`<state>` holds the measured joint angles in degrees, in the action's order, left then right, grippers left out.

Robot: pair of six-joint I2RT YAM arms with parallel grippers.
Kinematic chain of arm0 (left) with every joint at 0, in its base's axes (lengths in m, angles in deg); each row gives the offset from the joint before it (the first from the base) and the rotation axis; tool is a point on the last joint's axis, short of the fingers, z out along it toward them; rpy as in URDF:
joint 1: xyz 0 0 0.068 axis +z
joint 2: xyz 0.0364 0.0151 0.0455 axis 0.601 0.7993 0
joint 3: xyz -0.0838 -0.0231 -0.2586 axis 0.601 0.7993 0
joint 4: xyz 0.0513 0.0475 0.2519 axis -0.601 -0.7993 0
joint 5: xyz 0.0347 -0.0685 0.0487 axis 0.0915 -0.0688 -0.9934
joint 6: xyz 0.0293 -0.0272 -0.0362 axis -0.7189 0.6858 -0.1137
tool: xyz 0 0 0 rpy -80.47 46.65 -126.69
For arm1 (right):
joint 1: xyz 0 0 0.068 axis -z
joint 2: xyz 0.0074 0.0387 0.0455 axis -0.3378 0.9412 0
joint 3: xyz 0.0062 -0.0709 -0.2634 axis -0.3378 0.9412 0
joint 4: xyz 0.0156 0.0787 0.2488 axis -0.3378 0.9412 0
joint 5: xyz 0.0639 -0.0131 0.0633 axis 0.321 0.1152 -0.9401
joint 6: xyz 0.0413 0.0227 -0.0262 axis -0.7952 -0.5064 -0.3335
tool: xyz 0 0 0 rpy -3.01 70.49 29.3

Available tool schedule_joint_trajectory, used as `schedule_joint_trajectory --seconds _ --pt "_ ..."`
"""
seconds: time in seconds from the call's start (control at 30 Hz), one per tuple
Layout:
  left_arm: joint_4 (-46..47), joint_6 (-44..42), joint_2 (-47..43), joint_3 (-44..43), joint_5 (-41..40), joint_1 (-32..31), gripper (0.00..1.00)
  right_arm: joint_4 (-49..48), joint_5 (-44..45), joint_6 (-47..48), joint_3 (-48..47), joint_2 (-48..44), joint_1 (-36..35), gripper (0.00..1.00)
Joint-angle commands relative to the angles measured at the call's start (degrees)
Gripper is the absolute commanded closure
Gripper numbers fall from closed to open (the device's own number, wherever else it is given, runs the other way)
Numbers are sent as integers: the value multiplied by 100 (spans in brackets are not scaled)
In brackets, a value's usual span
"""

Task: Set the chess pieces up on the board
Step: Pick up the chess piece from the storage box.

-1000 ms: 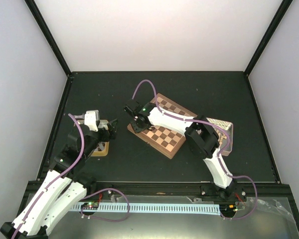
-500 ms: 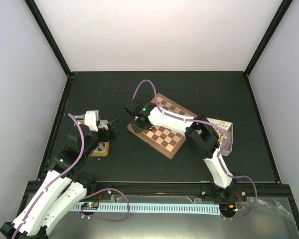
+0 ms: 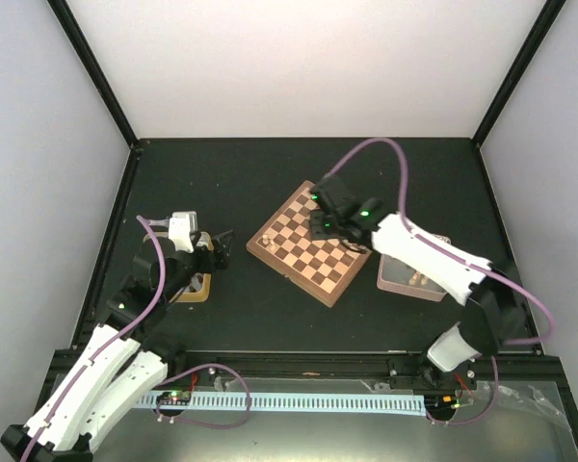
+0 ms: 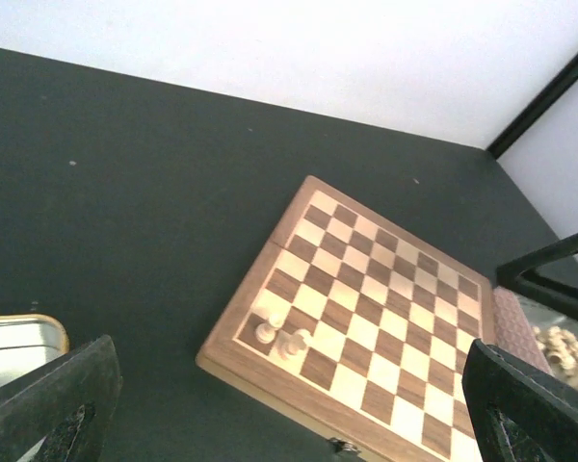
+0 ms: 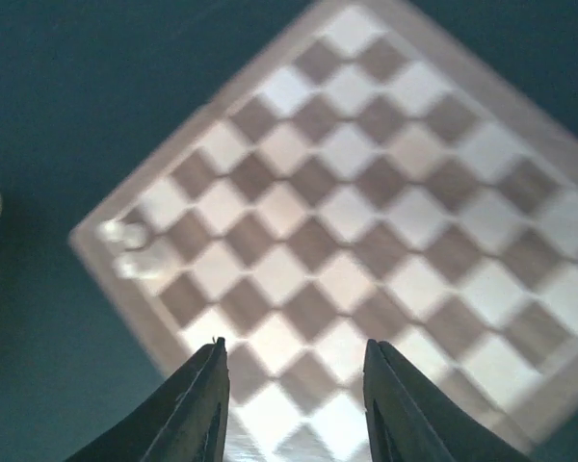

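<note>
The board (image 3: 308,248) lies at an angle mid-table, also seen in the left wrist view (image 4: 385,289) and, blurred, in the right wrist view (image 5: 366,192). Two pale chess pieces (image 3: 268,240) stand side by side in its left corner (image 4: 279,335) (image 5: 125,248). My right gripper (image 3: 320,214) hovers over the board's far side, open, with nothing between its fingers (image 5: 294,390). My left gripper (image 3: 216,250) hangs left of the board, open wide and empty (image 4: 289,423).
A gold-rimmed metal tin (image 3: 195,288) sits under my left arm, its rim at the left wrist view's edge (image 4: 24,322). Right of the board, a pink tray (image 3: 393,285) holds several more pale pieces (image 4: 559,346).
My right gripper has opened, left a pale piece standing in the board's left corner, and swung back right over the board's far side. The left arm has barely moved.
</note>
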<state>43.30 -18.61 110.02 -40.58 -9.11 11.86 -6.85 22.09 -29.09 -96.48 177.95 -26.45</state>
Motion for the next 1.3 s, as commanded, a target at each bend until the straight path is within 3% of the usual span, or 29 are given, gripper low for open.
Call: schedule_joint_trajectory --seconds 0.0,0.2,0.4,0.77,0.87,1.27 --pt "374 257 284 -213 605 47 1 267 464 -393 938 -889 931 60" --pt "750 544 682 -205 1073 47 1 581 384 -59 1790 -1685 2549 56" --pt "1115 511 847 -85 1341 47 1 468 409 -31 2688 -1675 3423 57" --pt "1513 553 1152 16 1812 52 2 -27 394 -545 3685 -1776 3578 69" --pt "1606 700 1279 -37 1842 45 3 -212 450 -568 3730 -1764 3578 75" --pt "1754 737 1827 -258 1851 52 3 -375 902 -517 3480 -1300 3579 79"
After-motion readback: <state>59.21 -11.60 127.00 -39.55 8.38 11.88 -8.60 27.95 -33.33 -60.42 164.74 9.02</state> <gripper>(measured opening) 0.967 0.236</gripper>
